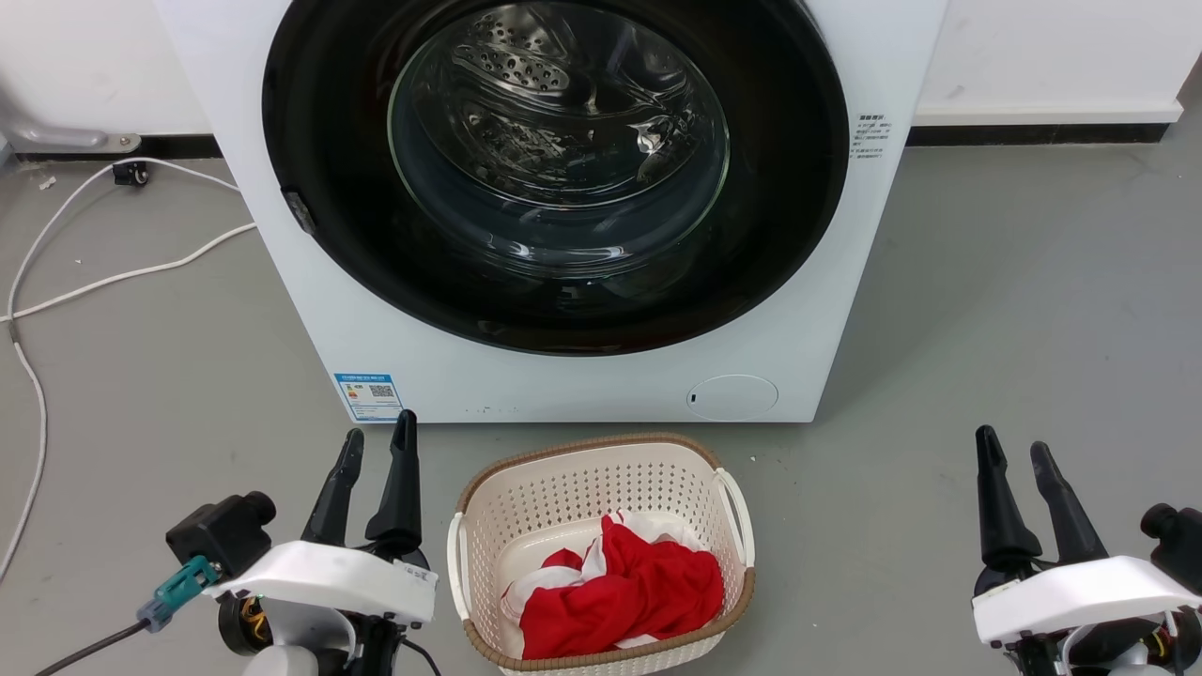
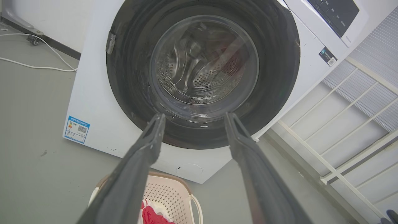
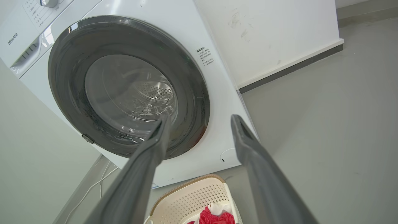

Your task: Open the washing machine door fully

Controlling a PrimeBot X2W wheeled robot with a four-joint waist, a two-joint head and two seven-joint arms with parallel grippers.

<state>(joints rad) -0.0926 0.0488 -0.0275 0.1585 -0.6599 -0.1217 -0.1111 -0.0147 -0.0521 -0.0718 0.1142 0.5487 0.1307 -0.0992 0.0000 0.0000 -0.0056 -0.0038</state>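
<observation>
Low at either side of the head view, left gripper (image 1: 378, 430) and right gripper (image 1: 1012, 443) hover, fingers parted, empty. Between them on the floor (image 1: 986, 310): cream basket (image 1: 582, 488) with red cloth (image 1: 639, 591). Beyond it, washing machine door (image 1: 559, 160) sits closed, flush on the washing machine (image 1: 563, 385).

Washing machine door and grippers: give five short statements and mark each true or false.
1. The washing machine door is shut against the washing machine. True.
2. The left gripper is clamped on the door's rim. False: it is open, holds nothing, and is apart from the machine.
3. The right gripper is open and empty. True.
4. The basket is empty. False: red and white cloth lies in it.
5. A white cable lies on the floor at the machine's left. True.
</observation>
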